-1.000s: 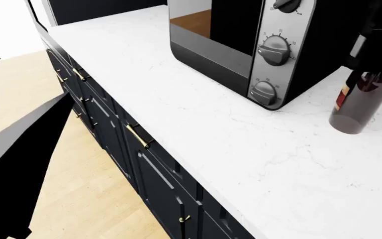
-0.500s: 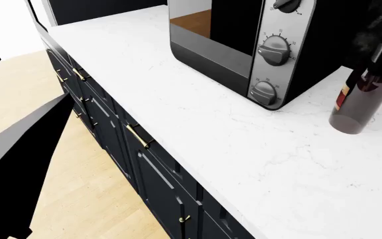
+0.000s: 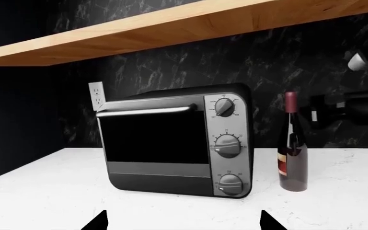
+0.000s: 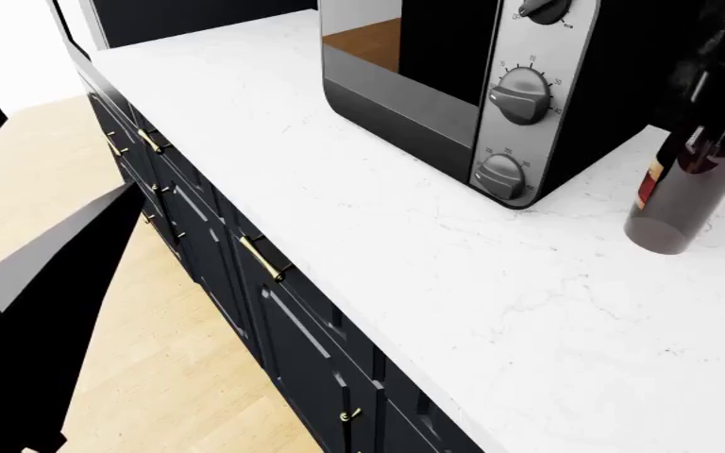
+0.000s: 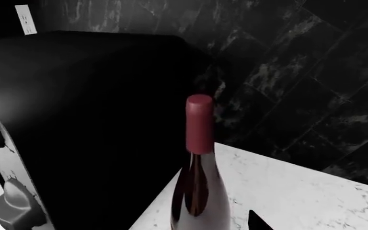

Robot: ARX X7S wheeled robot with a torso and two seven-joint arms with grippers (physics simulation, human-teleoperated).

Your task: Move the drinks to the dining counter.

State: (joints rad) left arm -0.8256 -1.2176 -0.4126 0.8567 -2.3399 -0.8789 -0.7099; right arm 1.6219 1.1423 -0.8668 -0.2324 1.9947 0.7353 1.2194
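Head view: wine bottle (image 4: 680, 184) beside toaster oven (image 4: 489, 85)

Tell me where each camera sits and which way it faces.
Head: high, looking down along the marble counter; a dark arm shows at lower left.
Left wrist: low, facing the toaster oven front and wine bottle; tool tips at the edge.
Right wrist: close above the bottle's cap, facing the wall.
All three share the bottle.

Even, bright light washes the white marble counter (image 4: 376, 217) in the head view, with only faint shadows. Both wrist views are dim against the black marble wall (image 3: 171, 72). The toaster oven (image 3: 178, 143) carries soft reflections; the wine bottle (image 5: 200, 191) shows sharp highlights. The renders stay crisp except in the blurred right wrist view.
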